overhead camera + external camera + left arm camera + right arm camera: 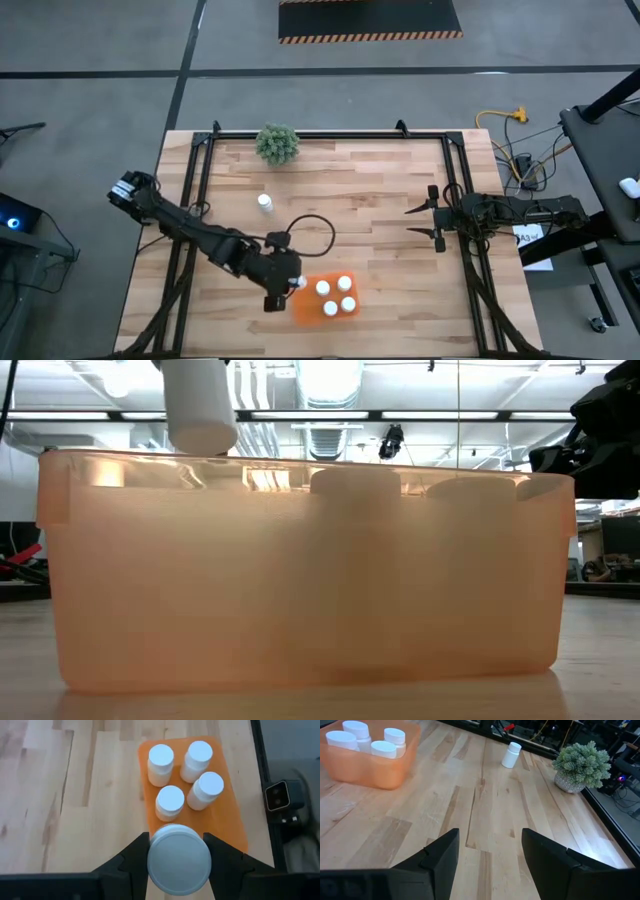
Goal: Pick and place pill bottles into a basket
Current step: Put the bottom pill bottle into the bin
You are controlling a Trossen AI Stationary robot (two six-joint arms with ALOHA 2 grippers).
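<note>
Basket (312,312), glossy orange plastic, holds four round-capped white bottles (170,802) on the pale wood table (350,200). Left gripper (178,857) hangs over the basket's edge, fingers clamped on a fifth bottle (179,858). Sixth bottle (265,203) stands well beyond the basket. Right gripper (490,852) waits far off, fingers spread, empty.

Overhead view, low view against basket (300,610)

I read this as a robotics lab or workshop hall. My wooden table (330,190) sits in a black metal frame (200,160) on bare grey concrete floor (90,60). Hazard-striped floor mat (368,20) beyond it. Exposed ceiling ducts (330,435) and strip lights (330,375) overhead; loose cables (500,125) run alongside.
</note>
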